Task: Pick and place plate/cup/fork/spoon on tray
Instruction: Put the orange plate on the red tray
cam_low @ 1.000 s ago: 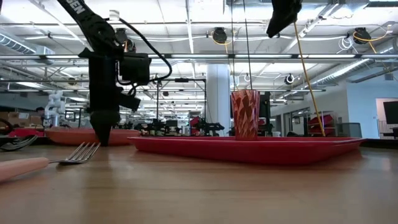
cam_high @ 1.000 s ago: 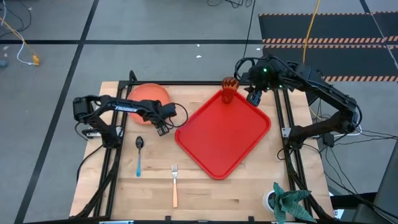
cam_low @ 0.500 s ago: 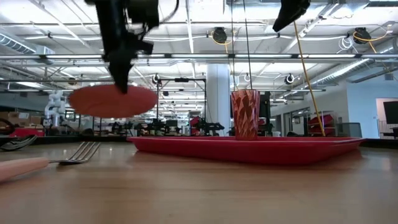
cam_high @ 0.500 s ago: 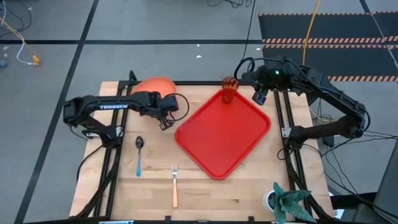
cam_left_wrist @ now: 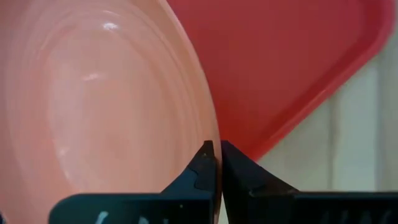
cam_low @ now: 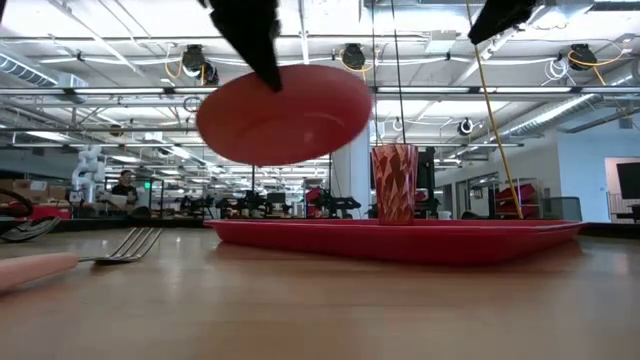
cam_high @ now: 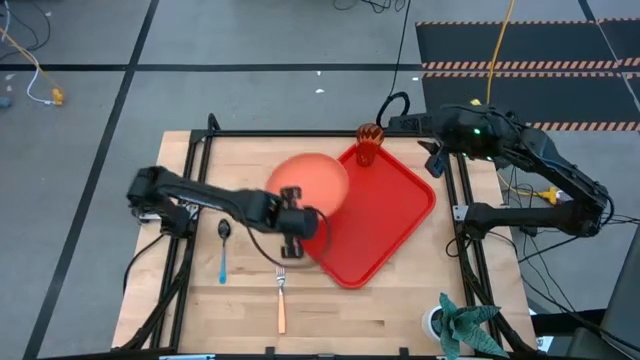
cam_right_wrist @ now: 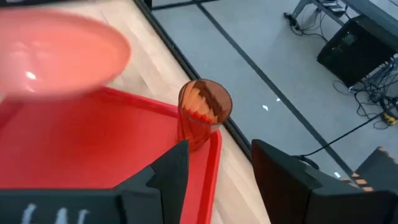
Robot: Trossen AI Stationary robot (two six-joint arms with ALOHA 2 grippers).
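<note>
Orange-salmon plate (cam_high: 308, 183) hangs in the air over the tray's (cam_high: 390, 225) left edge; your left gripper's (cam_left_wrist: 216, 163) fingers clamp its rim. The cup (cam_high: 368, 145) stands in the tray's far corner. Your right gripper (cam_right_wrist: 214, 163) hovers past that corner, fingers apart. Fork (cam_high: 281, 298) and spoon (cam_high: 223, 246) lie on the wooden surface (cam_high: 400, 305).

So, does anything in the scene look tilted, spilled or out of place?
Only the plate: the left gripper pinches its rim and holds it tilted in the air over the tray edge. The cup stands upright on the tray; nothing spilled.
</note>
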